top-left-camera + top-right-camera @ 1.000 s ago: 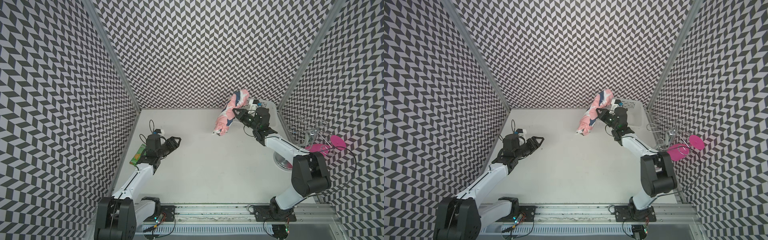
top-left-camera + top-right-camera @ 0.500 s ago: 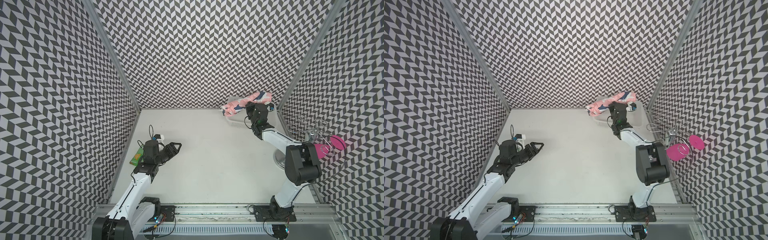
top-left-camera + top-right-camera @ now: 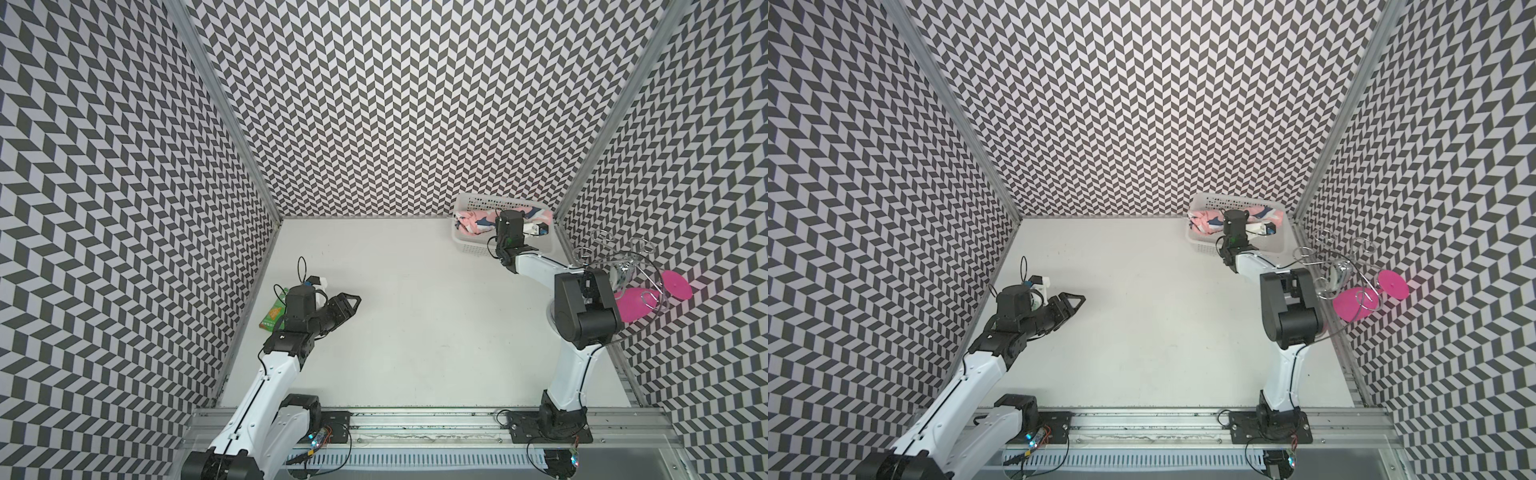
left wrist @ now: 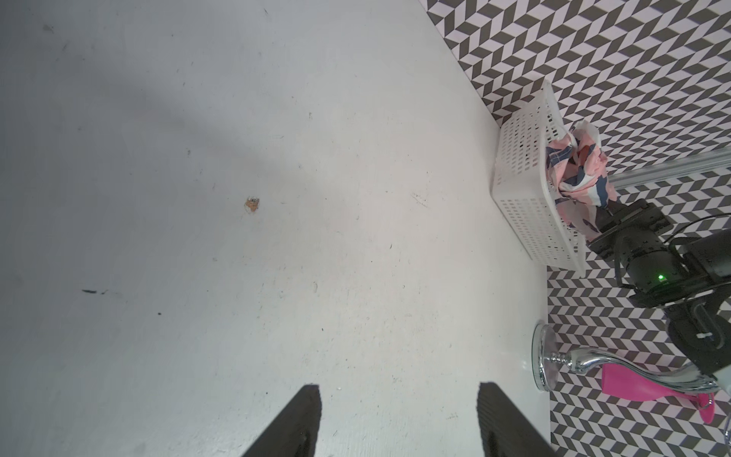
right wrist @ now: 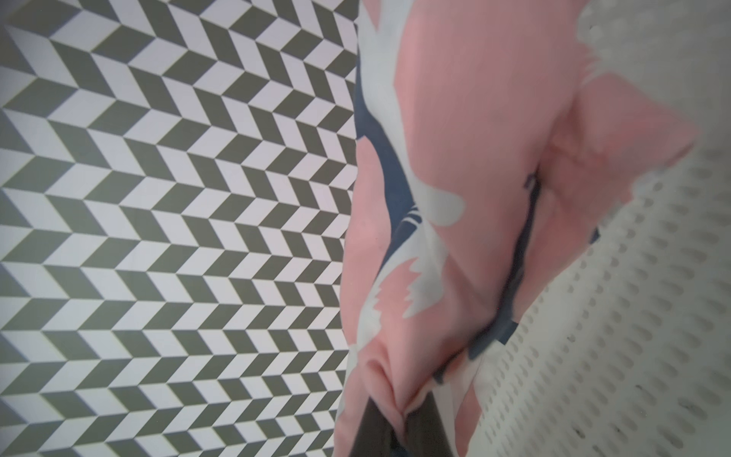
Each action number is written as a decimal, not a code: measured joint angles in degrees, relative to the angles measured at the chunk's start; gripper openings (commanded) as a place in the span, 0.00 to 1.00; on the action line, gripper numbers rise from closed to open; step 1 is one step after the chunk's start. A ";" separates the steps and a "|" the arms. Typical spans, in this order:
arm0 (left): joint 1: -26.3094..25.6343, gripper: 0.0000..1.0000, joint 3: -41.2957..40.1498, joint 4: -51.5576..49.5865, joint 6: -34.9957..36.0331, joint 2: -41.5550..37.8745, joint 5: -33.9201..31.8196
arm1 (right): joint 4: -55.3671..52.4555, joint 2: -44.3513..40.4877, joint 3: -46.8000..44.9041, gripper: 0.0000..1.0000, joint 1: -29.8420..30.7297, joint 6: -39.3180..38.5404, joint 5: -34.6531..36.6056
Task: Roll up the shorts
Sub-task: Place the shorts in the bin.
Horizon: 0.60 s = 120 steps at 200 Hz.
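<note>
In far right corner of bench (image 3: 415,332), basket (image 3: 469,247) set against back wall. In basket, shorts (image 3: 471,218) lodged along its length, bunched above rim. Over basket, right claw (image 5: 401,427) placed, shorts pinched in it. At right edge, nearer front than basket, stand (image 4: 569,362) set; goblet (image 3: 633,305) hung on it. At left edge, snack bag (image 3: 272,318) laid; left claw (image 3: 351,301) held right of it, above bench.

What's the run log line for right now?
right end effector: shut on shorts | shorts: bunched at basket top | left end effector: open, empty
</note>
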 measured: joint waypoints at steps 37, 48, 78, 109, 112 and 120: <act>0.26 0.67 0.52 -1.11 0.74 0.11 -0.44 | -2.08 4.24 3.10 0.00 -1.38 0.07 1.09; 0.26 0.67 0.52 -1.29 0.79 0.11 -0.44 | -2.49 5.20 3.91 0.01 -1.70 0.07 1.01; 0.37 0.67 0.52 -1.53 0.79 0.11 -0.48 | -3.23 6.91 6.56 0.41 -1.99 -0.85 0.22; 0.63 0.67 0.52 -1.62 0.76 0.11 -0.59 | -3.85 7.08 6.84 0.59 -1.99 -2.27 -1.40; 0.63 0.67 0.52 -1.62 0.74 0.11 -0.61 | -3.89 7.08 6.86 0.60 -1.99 -2.29 -1.60; 0.63 0.67 0.52 -1.62 0.72 0.11 -0.66 | -4.17 7.06 7.06 0.61 -1.99 -3.17 -2.10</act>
